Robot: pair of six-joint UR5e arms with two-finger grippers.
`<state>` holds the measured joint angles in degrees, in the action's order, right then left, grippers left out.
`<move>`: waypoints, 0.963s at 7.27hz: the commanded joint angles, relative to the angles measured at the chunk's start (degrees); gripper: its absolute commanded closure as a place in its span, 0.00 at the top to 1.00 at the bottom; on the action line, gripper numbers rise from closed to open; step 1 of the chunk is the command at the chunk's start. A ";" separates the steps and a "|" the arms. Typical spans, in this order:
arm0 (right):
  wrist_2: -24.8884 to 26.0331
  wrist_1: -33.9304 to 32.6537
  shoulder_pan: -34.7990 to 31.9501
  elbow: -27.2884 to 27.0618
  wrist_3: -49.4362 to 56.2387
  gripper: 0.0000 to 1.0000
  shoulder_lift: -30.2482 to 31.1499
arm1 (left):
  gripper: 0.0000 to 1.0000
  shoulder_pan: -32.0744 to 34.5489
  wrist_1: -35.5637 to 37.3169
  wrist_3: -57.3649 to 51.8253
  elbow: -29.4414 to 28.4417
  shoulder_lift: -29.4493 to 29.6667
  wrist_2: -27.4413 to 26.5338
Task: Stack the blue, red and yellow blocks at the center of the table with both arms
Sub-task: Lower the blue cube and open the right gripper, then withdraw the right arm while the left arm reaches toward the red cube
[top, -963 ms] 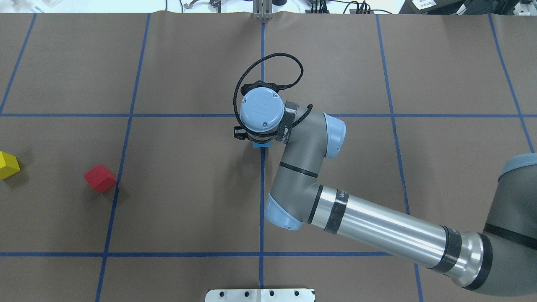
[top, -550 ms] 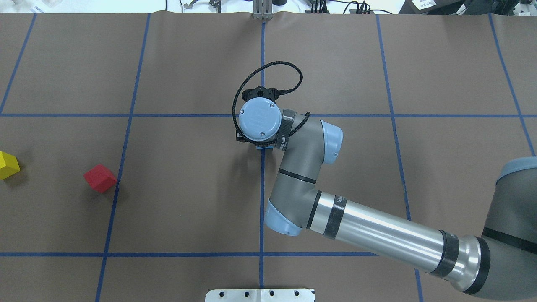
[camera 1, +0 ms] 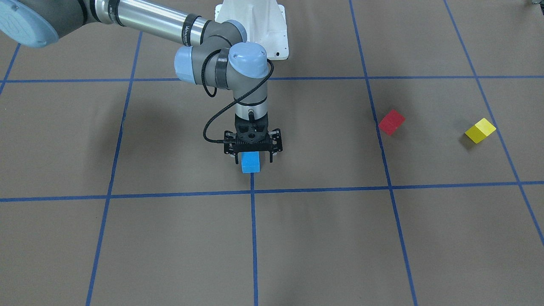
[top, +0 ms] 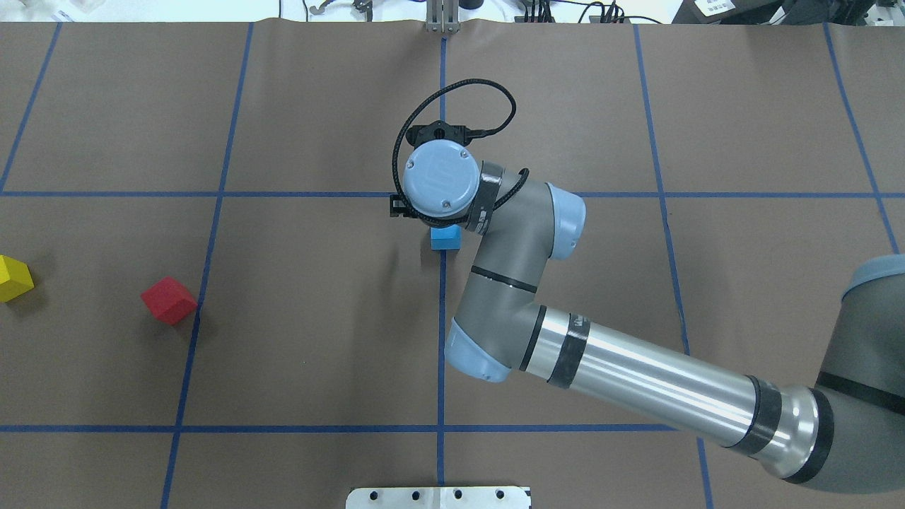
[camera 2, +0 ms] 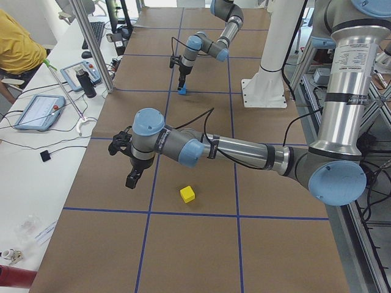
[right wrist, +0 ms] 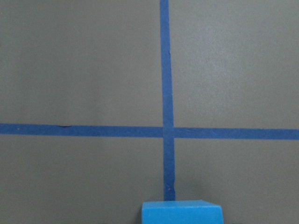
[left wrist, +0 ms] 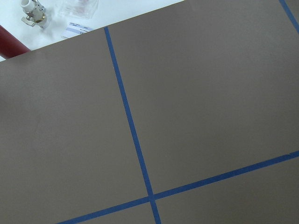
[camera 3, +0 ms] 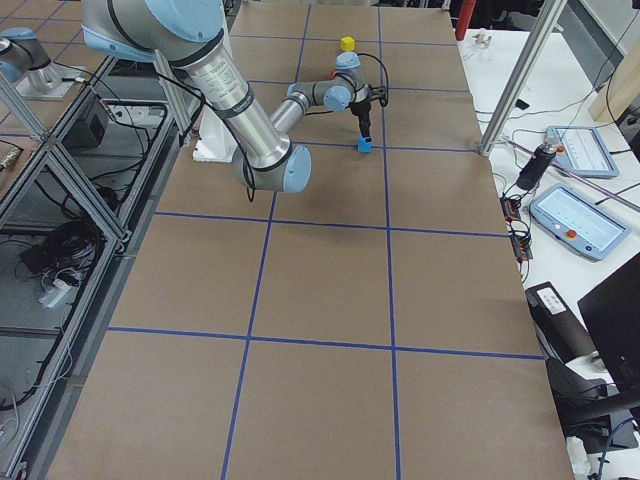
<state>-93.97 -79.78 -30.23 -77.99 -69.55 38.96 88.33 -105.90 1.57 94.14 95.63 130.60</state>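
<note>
**A:** Blue block, parked on the desk right by the centre tape cross, presumably as the stack base?

**B:** Yep. Not gripped, with the right gripper spread wide just above it. Leaves red block and yellow block out left, probably for the left gripper. Can't tell if open or closed.

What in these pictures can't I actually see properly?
- Left tool: only in the left side view, small; open or shut unclear.
- Right tool: in the overhead view its wrist covers most of it.
- Blue block: the right wrist view's bottom edge cuts it off.
- Red block: absent from the left side view, probably behind the left arm.
</note>
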 commanded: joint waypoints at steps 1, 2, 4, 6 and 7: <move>-10.06 -0.29 -8.84 -2.51 6.31 0.99 1.02 | 1.00 0.00 -0.54 2.53 0.51 0.08 0.09; -14.79 -0.29 -13.05 -2.69 10.70 0.99 2.07 | 1.00 -0.44 -5.76 2.82 0.51 -0.09 0.09; -22.11 -0.29 -20.62 -8.37 19.67 0.99 9.41 | 1.00 -9.17 -14.15 11.56 0.95 -0.80 -0.17; -27.03 -0.29 -27.22 -12.69 30.48 0.99 17.86 | 1.00 -18.68 -18.26 18.94 2.70 0.70 -0.61; -29.06 -0.20 -30.03 -14.45 37.48 0.99 21.90 | 1.00 -24.46 -24.73 23.52 2.80 0.17 -4.18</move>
<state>-120.17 -80.05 -56.30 -89.85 -40.17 55.49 70.55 -124.56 19.51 96.38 95.97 129.18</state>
